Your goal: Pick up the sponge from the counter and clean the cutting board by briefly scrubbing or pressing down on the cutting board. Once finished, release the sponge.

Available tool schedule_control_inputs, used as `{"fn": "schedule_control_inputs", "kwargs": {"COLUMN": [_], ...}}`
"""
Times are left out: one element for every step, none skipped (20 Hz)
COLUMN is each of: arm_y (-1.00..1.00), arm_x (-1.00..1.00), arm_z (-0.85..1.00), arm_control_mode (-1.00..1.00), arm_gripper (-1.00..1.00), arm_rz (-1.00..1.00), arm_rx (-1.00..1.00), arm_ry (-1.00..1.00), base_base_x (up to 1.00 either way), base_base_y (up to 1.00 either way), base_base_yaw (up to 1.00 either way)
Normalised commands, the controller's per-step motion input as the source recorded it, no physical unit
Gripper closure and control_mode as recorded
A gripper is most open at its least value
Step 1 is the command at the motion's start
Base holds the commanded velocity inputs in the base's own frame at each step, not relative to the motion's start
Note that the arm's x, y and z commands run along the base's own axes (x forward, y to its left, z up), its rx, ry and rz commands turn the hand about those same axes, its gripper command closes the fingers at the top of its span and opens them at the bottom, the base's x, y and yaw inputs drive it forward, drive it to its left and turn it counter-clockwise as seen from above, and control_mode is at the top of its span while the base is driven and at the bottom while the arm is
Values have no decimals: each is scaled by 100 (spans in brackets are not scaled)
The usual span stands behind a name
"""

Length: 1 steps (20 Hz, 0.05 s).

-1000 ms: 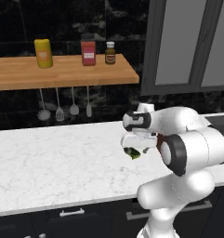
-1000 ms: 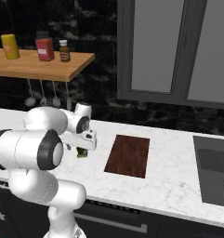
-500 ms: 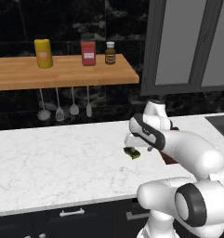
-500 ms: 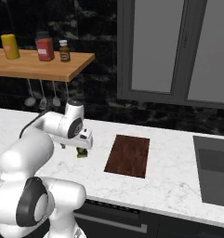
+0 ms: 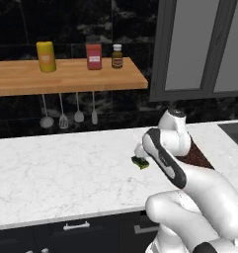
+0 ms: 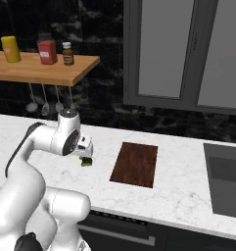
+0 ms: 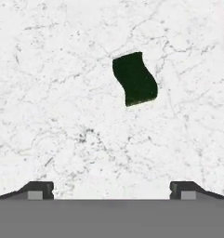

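Observation:
The dark green sponge (image 7: 134, 79) lies flat on the white marble counter (image 7: 62, 116); it is also seen from the base as a small sponge (image 5: 140, 162) (image 6: 86, 162). My gripper (image 7: 111, 190) hangs above the counter, pointing down, open, with nothing between its tips; the sponge sits ahead of them and a little to the right in the hand view. From the base, the gripper (image 6: 85, 152) hovers just over the sponge. The reddish-brown cutting board (image 6: 135, 164) lies flat to the sponge's right, apart from it, and my arm partly hides the cutting board (image 5: 195, 156).
An orange-brown wooden shelf (image 5: 71, 76) above the counter carries a yellow jar, a red jar and a small bottle. Utensils (image 5: 68, 116) hang under it against the dark wall. A sink (image 6: 227, 184) is set in the counter at the far right.
The arm has swung round so that its forearm reaches toward the sponge from the front. The sponge and board have not moved. The gripper stays open.

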Motion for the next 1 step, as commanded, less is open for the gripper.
{"fn": "schedule_control_inputs", "kwargs": {"arm_y": [17], "arm_x": [-6], "arm_z": [27], "arm_control_mode": [-100], "arm_gripper": [-100], "arm_rz": [0], "arm_rx": [0], "arm_ry": [-7], "base_base_x": [0], "base_base_y": [0], "base_base_yaw": [0]}}
